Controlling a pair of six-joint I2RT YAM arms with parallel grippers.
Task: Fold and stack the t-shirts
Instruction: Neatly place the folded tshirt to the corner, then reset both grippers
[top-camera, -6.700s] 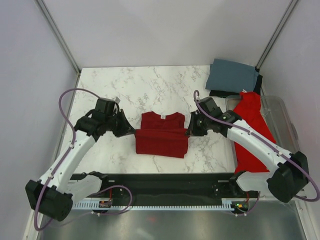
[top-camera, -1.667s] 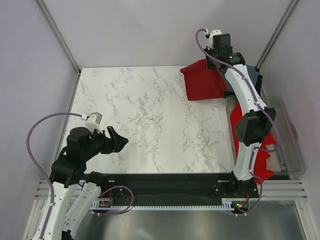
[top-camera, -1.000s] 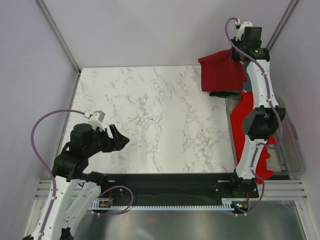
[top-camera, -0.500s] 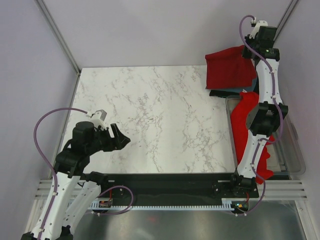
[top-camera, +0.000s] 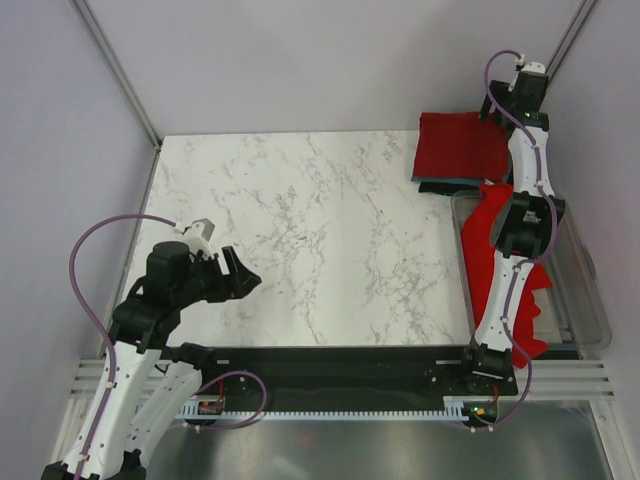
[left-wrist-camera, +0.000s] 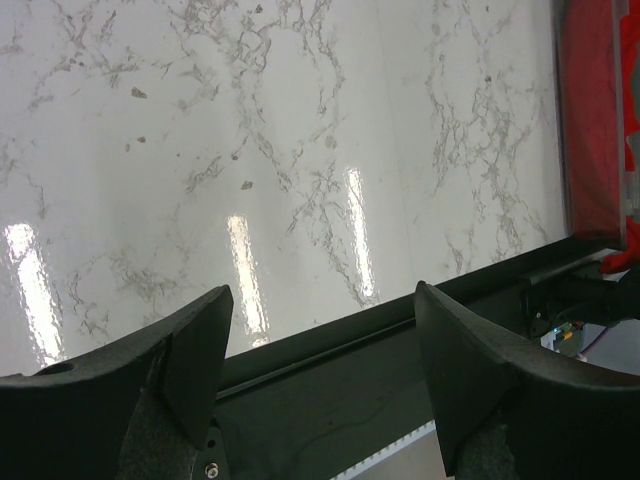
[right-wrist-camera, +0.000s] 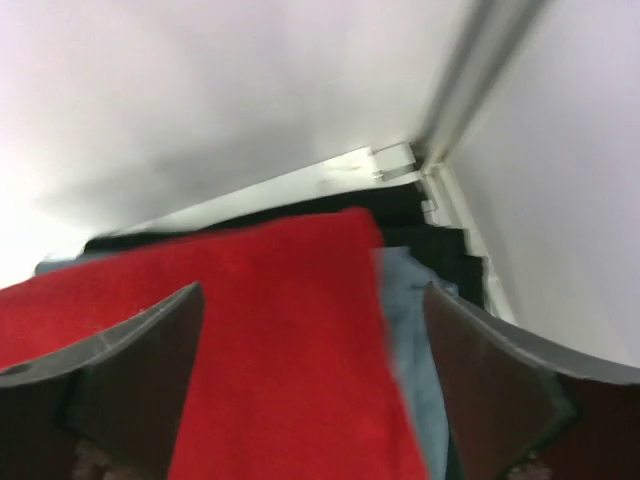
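The folded dark crimson t-shirt (top-camera: 458, 147) lies flat on the stack at the table's back right corner. In the right wrist view it (right-wrist-camera: 250, 340) covers the slate grey-blue t-shirt (right-wrist-camera: 412, 340), with the black t-shirt (right-wrist-camera: 430, 235) at the bottom. My right gripper (top-camera: 510, 118) (right-wrist-camera: 315, 380) hangs just above the stack's right edge, open and holding nothing. The brighter red t-shirt (top-camera: 487, 245) spills out of the clear bin (top-camera: 585, 280). My left gripper (top-camera: 235, 275) (left-wrist-camera: 320, 370) hovers open and empty over the table's front left.
White walls with metal corner posts (top-camera: 555, 50) close in behind the stack. The black rail (top-camera: 330, 360) (left-wrist-camera: 400, 400) runs along the near edge of the marble table (top-camera: 300, 220). The red cloth (left-wrist-camera: 595, 110) shows at the right edge of the left wrist view.
My right gripper carried the crimson t-shirt right over the stack, then opened and let it go; the shirt now lies flat there. The left arm barely moved.
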